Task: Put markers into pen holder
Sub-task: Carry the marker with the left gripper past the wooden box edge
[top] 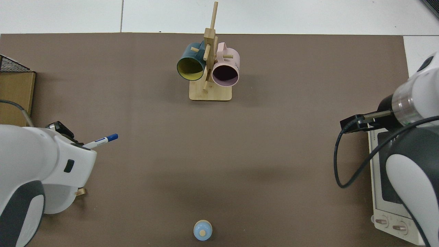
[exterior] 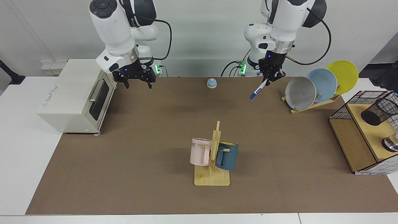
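One slim white marker with a blue cap (exterior: 257,90) hangs tilted above the brown mat, cap end lowest, clamped in the left gripper (exterior: 270,77); its small blue label is unreadable. Right gripper (exterior: 136,81) hovers spread beside the cream toaster oven (exterior: 74,96).

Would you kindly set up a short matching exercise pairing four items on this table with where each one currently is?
Things:
1. marker
2. pen holder
3. pink mug
4. right gripper

Places:
A. hanging on the wooden mug tree
B. open, beside the toaster oven
C. held by the left gripper
D. in the wooden box with wire-grid sides

Pairs: 1-C, 2-D, 3-A, 4-B
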`<state>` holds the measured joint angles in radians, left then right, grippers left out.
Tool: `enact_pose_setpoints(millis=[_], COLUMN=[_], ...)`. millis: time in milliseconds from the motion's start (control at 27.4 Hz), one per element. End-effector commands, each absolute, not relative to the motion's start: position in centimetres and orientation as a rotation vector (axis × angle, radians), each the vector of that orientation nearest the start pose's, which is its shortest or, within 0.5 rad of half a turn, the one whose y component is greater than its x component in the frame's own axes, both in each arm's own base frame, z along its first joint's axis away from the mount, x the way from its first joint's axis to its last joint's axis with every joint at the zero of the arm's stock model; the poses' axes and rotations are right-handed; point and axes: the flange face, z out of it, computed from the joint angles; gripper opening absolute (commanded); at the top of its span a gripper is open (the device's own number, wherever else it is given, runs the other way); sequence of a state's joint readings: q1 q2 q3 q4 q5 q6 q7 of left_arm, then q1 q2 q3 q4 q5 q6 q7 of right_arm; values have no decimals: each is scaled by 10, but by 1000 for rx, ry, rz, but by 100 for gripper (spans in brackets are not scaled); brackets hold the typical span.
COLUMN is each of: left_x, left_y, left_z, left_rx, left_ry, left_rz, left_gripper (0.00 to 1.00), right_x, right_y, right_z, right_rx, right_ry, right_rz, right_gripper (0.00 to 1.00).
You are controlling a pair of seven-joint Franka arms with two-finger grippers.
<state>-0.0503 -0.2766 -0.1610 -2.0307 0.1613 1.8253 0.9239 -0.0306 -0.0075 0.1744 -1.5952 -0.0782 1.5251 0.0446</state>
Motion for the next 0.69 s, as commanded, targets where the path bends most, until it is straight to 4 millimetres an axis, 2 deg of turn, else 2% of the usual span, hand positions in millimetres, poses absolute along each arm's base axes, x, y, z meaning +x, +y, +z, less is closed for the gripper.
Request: enact_pose_setpoints(millis=[0,292,657], left_x=[483,504,540], left_y=[-59,1,89], left_z=[580,591,615], left_rx=[-2291,-2106,-1842], left_ry=[1651,1710,1803], left_rz=[124,248,293], left_gripper=[0,0,0], right_x=[540,542,542], right_y=[51,49,49], right_z=[610,610,610], right_rx=[-3181,-3180,-3180], right_ry=[-145,-141,-141], right_rz=[124,107,107], right_gripper=[100,100,100])
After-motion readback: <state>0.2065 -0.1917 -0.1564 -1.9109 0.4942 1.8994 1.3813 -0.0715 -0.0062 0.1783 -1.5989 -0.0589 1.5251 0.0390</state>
